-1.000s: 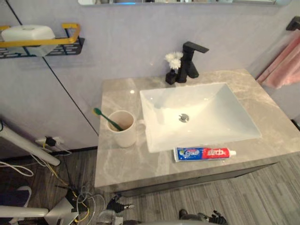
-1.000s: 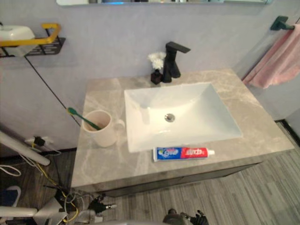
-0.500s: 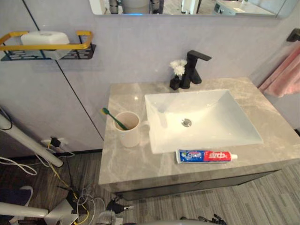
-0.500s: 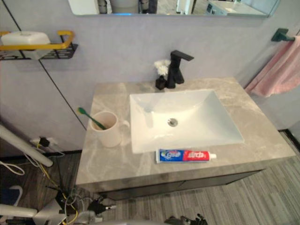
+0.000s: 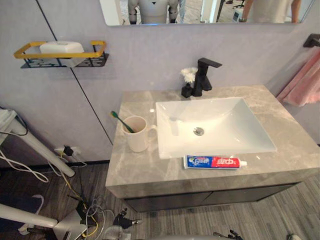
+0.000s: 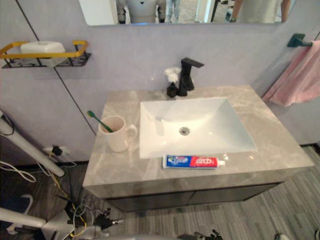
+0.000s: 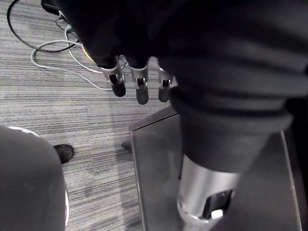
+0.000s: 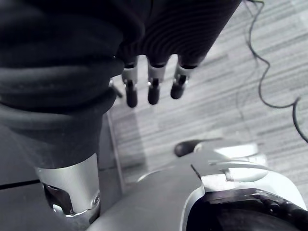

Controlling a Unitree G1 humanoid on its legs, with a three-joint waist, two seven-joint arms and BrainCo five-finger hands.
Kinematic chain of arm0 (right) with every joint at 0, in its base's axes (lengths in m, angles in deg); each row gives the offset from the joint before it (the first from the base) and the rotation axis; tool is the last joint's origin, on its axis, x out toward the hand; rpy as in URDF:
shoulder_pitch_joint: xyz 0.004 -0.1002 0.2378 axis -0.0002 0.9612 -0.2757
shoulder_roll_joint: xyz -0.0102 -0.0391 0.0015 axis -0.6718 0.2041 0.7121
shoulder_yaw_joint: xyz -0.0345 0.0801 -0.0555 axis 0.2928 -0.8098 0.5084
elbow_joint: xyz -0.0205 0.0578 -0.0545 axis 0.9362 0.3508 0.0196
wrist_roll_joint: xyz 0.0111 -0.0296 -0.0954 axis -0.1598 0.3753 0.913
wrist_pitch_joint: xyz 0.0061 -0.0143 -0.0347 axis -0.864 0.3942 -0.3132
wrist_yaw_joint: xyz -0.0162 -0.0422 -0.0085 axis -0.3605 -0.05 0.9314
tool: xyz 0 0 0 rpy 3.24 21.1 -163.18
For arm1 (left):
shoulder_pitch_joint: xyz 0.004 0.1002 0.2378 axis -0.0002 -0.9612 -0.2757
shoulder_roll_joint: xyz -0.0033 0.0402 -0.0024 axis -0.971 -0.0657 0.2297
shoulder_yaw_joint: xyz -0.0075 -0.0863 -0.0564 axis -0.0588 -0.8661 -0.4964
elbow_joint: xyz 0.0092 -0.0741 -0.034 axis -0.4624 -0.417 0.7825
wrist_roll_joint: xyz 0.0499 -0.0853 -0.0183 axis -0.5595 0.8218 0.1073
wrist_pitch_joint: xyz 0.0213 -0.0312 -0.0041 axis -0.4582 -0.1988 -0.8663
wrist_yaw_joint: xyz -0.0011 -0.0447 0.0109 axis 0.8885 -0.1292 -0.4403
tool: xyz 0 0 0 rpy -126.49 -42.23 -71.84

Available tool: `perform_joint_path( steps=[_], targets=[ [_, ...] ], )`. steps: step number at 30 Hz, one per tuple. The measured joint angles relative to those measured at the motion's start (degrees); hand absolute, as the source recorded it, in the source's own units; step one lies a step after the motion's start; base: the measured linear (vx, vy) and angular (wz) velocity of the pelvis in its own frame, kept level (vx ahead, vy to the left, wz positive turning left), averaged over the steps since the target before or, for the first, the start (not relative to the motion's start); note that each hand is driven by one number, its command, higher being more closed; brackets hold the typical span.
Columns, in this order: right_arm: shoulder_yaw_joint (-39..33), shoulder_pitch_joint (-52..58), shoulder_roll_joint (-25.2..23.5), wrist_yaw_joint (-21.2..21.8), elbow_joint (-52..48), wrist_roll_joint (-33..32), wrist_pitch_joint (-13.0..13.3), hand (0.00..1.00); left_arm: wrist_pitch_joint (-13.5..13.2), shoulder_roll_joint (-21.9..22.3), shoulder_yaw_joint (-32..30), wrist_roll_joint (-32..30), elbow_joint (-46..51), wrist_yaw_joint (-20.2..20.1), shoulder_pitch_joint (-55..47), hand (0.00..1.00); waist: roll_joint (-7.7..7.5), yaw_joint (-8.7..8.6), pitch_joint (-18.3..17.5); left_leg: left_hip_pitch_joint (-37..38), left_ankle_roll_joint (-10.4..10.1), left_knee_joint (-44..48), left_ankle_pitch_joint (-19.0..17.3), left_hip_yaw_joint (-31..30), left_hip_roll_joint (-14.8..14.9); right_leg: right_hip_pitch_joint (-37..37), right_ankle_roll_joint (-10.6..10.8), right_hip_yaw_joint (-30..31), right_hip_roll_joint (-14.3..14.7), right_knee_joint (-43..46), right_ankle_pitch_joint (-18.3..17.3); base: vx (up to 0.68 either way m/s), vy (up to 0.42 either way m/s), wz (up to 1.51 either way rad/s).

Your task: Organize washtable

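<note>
Well, we're at the very start: the toothpaste tube (image 5: 214, 162) lies flat on the counter (image 5: 145, 172) just in front of the sink (image 5: 225, 125), and the mug (image 5: 137, 136) with its green toothbrush (image 5: 119, 120) stands at the sink's left. Next call: raise an arm to the toothpaste tube. Eye views give the tabletop; wrist views give the left hand (image 7: 141, 86) and right hand (image 8: 153, 89), low over the floor (image 7: 57, 106), fingers seemingly slack, grasping nothing.

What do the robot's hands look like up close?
The two hands match. The left hand and the right hand each have a black ribbed cover over the back and wrist. Slim silver fingers end in dark tips, and a thicker silver thumb sits apart from them.
</note>
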Motion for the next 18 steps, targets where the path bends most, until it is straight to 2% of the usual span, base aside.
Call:
perform_joint_path(
  steps=[4,8,13,18],
  targets=[
    [0.0,0.0,0.0,0.0,0.0,0.0,0.0,0.00,0.0,0.0,0.0,0.0,0.0,0.0,0.0,0.00,-0.01,-0.01,0.0,0.0,0.0,0.0,0.0,0.0,0.0,0.0,0.0,0.0,0.0,0.0,0.0,0.00,0.000,0.00],
    [0.0,0.2,0.0,0.1,0.0,-3.4,0.1,0.00,-0.1,0.0,0.1,1.2,-0.1,0.0,-0.1,0.00,-0.01,-0.01,0.0,0.0,0.0,-0.4,0.0,0.3,-0.1,-0.4,0.0,0.3,0.0,-0.1,0.0,0.00,0.000,-0.04],
    [-0.2,1.1,-0.2,0.8,0.0,-10.7,0.5,0.00,-0.9,0.0,1.0,3.5,-0.6,0.0,-0.1,0.00,-0.04,-0.07,0.0,-0.2,-0.1,-1.4,0.1,1.2,-0.3,-1.2,0.3,0.9,-0.2,-0.8,0.2,0.01,-0.010,-0.08],
    [-4.0,1.1,-0.7,1.0,0.2,-18.7,1.3,0.00,-1.6,0.0,1.3,6.2,-1.4,-0.1,0.0,0.00,-0.18,-0.13,0.0,-0.4,-0.1,-2.2,0.1,1.3,-0.4,-1.0,0.4,0.6,-0.2,-1.9,0.3,0.04,-0.031,0.00]
  ],
)
